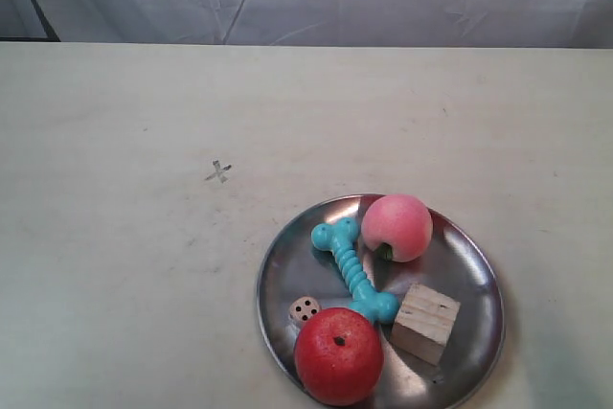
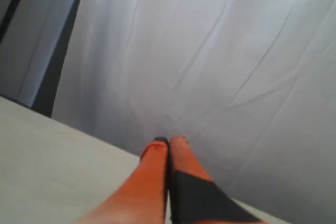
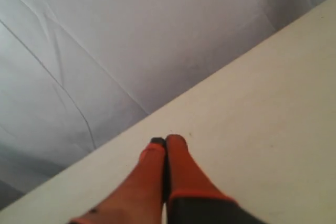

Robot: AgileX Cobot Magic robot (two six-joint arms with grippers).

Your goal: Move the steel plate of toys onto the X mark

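The steel plate point(image 1: 284, 270) sits at the table's point(image 1: 115, 284) camera-side edge, toward the exterior view's right corner. X mark point(image 1: 218, 171) is nearer mid-table, with bare tabletop between. Left gripper point(image 2: 168, 141) and right gripper point(image 3: 165, 141): fingers pressed together, empty. The die point(image 1: 305, 309) shows dark pips.

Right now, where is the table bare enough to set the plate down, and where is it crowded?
Bare table surrounds the X mark, right up to the steel plate. That plate is crowded: apple, peach, bone, cube and die leave only slivers of metal.
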